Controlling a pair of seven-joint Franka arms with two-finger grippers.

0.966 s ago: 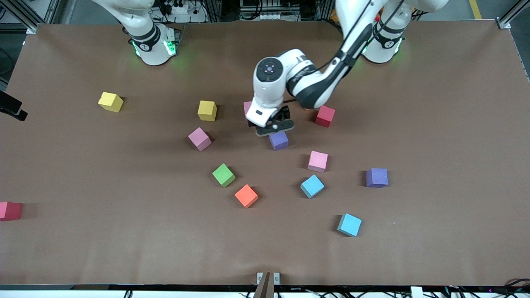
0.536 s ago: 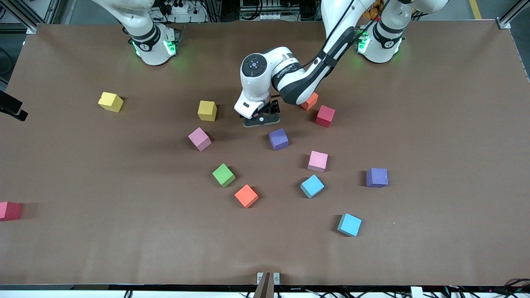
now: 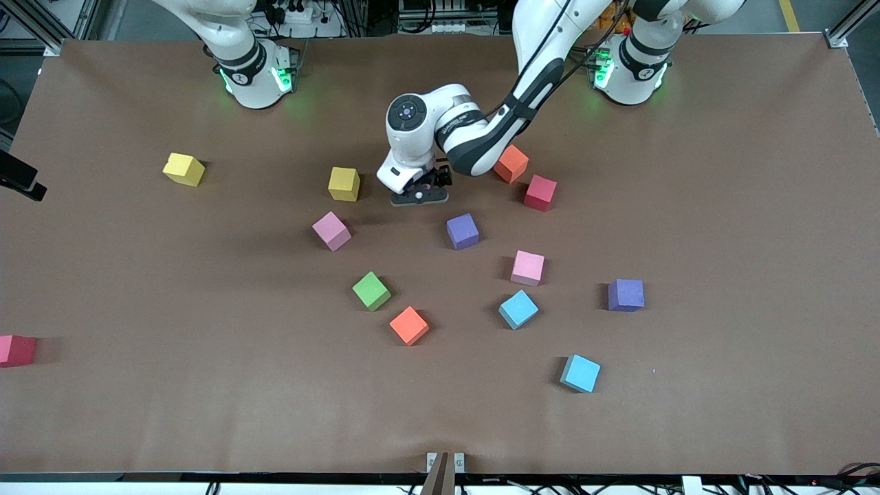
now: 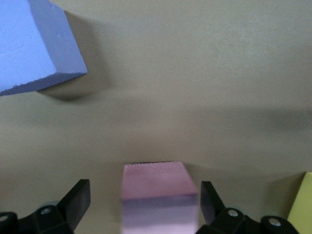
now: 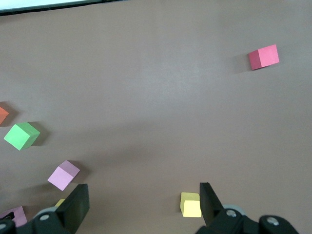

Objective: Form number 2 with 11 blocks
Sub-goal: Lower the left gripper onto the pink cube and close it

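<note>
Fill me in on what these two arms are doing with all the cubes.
The left hand is open, low over a pink block that sits between its fingers, beside a yellow block; nothing is gripped yet. The right hand is open too, waiting high above the table. The other blocks lie scattered and apart, among them a purple block and an orange block, so no part of the number 2 is laid.

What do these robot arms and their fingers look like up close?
Both arms are glossy white with black joint bands, and green lights glow at their bases. The left arm carries a black cable along its side and a dark round cap on one joint. Each gripper has black fingers with small silver screws.
</note>
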